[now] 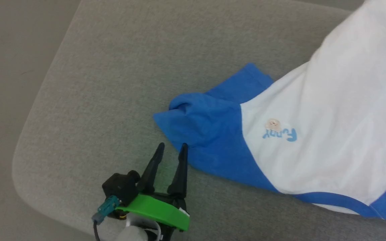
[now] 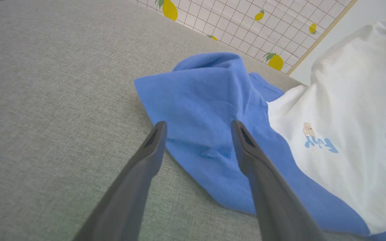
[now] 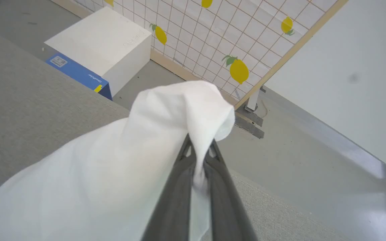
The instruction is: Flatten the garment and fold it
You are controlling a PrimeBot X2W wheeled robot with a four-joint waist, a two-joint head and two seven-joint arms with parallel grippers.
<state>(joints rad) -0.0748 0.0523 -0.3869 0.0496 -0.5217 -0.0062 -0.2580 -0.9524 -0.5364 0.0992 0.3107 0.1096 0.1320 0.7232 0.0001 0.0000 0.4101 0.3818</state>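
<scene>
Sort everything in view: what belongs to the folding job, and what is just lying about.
Job: the shirt, white with blue sleeves; right gripper, shut on its white cloth; left gripper, open beside it; grey cushion underneath.
Lying about: white box; blue box by it; lemon-print panel.

The left claw stands low in the head view, left of centre. Its two long dark tapered fingers point up that view and are spread apart in a narrow V, the jaws wide. At their base sit a bright green plastic wrist bracket, a black camera block and a teal cable plug, with the pale forearm just below. The right claw has its dark fingers pressed together, pinching a fold of the soft white-and-blue garment between the tips.
</scene>
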